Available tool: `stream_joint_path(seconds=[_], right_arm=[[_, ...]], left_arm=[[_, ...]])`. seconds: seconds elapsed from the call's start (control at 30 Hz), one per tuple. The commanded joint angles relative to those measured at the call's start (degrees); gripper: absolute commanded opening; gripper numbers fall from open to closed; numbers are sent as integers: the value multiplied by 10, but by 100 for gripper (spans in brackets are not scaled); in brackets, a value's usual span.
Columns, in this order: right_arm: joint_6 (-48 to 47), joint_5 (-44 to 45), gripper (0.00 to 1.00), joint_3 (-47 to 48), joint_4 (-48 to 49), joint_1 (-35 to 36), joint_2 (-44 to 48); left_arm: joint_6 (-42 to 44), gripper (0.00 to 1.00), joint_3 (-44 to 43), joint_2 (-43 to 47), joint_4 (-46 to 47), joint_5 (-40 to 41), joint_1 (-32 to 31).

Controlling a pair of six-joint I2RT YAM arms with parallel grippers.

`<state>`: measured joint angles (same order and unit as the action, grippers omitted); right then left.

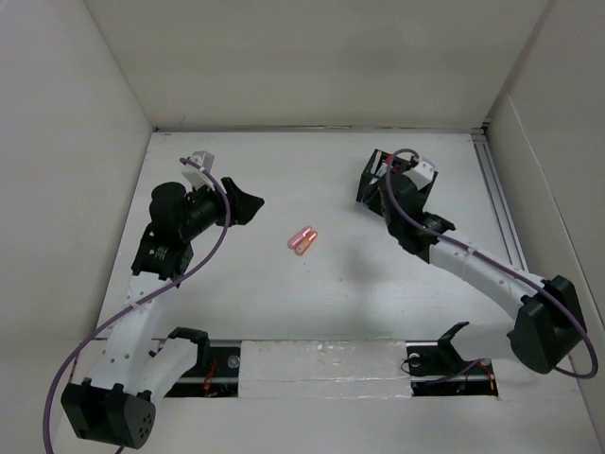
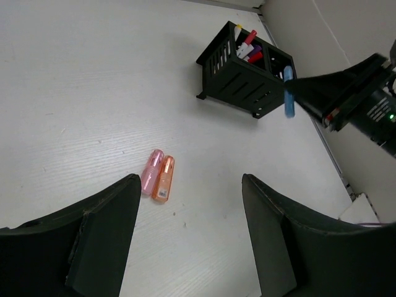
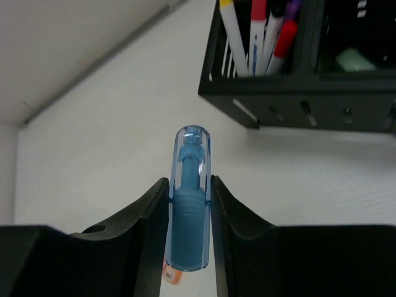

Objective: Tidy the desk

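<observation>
- Blue highlighter [image 3: 189, 216] is pinched in your right hand [image 3: 189, 185] beside the black organizer [image 3: 297, 99], pens [image 3: 258, 31] in it already.
- Pink and orange highlighters [image 1: 303, 240] left to do, mid worktop [image 1: 312, 170]; left hand [image 2: 190, 182] gapes, empty.

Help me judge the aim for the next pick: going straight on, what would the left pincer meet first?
Probably bare desk, beside the orange highlighter; the open left pincer looks aimed slightly off it, though depth is unclear.
</observation>
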<state>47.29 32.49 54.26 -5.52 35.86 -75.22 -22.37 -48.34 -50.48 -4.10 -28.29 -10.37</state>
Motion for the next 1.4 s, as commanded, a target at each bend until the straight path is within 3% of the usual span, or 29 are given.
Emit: stream_joint_path(seconds=[0.0,0.2,0.43,0.53,0.73,0.87,0.93,1.03,1.07,1.17,1.23,1.27,1.33,1.37], right_arm=[[-5,-30,22,-8,78,-58,15],[9,-9,25,21,109,-175,-39],[-5,-12,26,59,110,-235,-83],[-2,-27,33,58,111,-261,-93],[-10,-57,59,72,102,-267,-96],[-17,-67,65,53,117,-244,-61],[-20,-87,61,41,127,-200,-44],[-37,-115,29,-4,176,-96,-28],[-55,-115,5,-19,182,-41,-38],[-63,-81,2,-14,136,34,-66],[-61,-51,6,-1,107,96,-93],[-62,-45,22,1,89,113,-103],[-59,-21,41,17,68,141,-120],[-51,-13,57,24,57,163,-140]], left_arm=[[0,62,-9,13,26,-12,3],[1,63,-7,15,27,-15,3],[4,63,-10,13,22,-12,3],[3,62,-6,15,25,-12,3],[3,62,-10,2,24,-14,3],[3,62,-11,-1,23,-15,3],[3,62,-11,-1,25,-13,3],[4,62,-14,-5,23,-10,3],[5,62,-11,-4,22,-12,3],[3,62,-10,-4,24,-11,3],[3,62,-13,-7,23,-12,3],[1,62,-10,-6,27,-17,3],[-1,62,-10,-6,30,-19,3],[-1,62,-11,-8,30,-18,3]])
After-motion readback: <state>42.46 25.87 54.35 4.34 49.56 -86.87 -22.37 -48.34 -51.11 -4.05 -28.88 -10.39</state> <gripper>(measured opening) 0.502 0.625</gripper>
